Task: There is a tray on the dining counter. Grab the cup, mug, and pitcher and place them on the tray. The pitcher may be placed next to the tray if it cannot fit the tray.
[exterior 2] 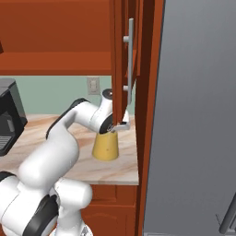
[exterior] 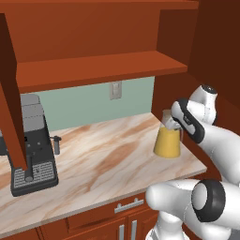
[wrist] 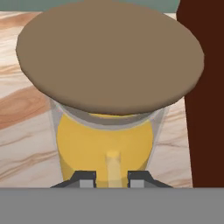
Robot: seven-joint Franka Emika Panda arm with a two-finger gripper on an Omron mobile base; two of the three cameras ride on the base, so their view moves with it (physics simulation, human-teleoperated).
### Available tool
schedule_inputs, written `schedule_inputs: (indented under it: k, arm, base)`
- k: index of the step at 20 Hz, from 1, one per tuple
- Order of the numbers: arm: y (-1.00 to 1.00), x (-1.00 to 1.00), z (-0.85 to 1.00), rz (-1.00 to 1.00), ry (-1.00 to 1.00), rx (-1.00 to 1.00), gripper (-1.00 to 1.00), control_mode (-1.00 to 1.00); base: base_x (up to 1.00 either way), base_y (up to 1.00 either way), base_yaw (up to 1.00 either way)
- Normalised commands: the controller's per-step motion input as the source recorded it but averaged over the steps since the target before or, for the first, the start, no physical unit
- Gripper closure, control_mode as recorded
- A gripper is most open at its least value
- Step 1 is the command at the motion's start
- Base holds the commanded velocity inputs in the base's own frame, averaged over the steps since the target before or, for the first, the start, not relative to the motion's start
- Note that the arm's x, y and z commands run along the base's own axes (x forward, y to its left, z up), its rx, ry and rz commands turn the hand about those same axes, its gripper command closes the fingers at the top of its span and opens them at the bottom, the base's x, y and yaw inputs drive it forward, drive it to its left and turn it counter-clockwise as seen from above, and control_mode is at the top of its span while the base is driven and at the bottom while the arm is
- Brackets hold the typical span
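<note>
nearest to the hand camera, the pitcher (wrist: 107, 144) is seen from above its round tan lid (wrist: 109, 57), and its thin handle (wrist: 113, 168) is enclosed between the two fingertips (wrist: 87, 179) of the gripper (wrist: 112, 179); the jaws are nearly closed on this handle, so a grip is judged.

from left to right in the left base view, a dark coffee machine (exterior: 33, 145) is found on the marbled counter (exterior: 108, 159), then a wall socket (exterior: 115, 90) is seen on the green wall, and at the right end the pitcher (exterior: 167, 143) is standing near the counter corner, beside the tall cabinet side. the gripper (exterior: 170, 123) is placed at its neck. in the right base view the pitcher (exterior 2: 105, 146) is partly hidden by the arm, and an open cabinet door (exterior 2: 123, 60) is hanging just above it.

the step in hand is judged to be the picking of the pitcher. for the next move, a straight lift is needed, then a careful withdrawal from under the door, and the liquid must be kept upright while it is carried to the tray on the dining counter.
</note>
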Motion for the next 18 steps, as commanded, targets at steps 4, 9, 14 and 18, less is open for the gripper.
schedule_inputs:
  k: [4, 9, 14, 18]
  arm:
    - [0.0, -0.2, 0.0, 0.02, -0.04, 0.0, 1.0, -1.0]
    - [0.0, -0.2, 0.0, 0.03, -0.02, 0.0, 1.0, -1.0]
    - [0.0, -0.17, 0.0, 0.04, -0.03, 0.0, 1.0, -1.0]
    - [0.0, -0.08, 0.0, 0.01, -0.1, 0.0, 1.0, -1.0]
  base:
    - [0.0, 0.0, 0.0]
    - [0.0, 0.0, 0.0]
    - [0.0, 0.0, 0.0]
    - [0.0, 0.0, 0.0]
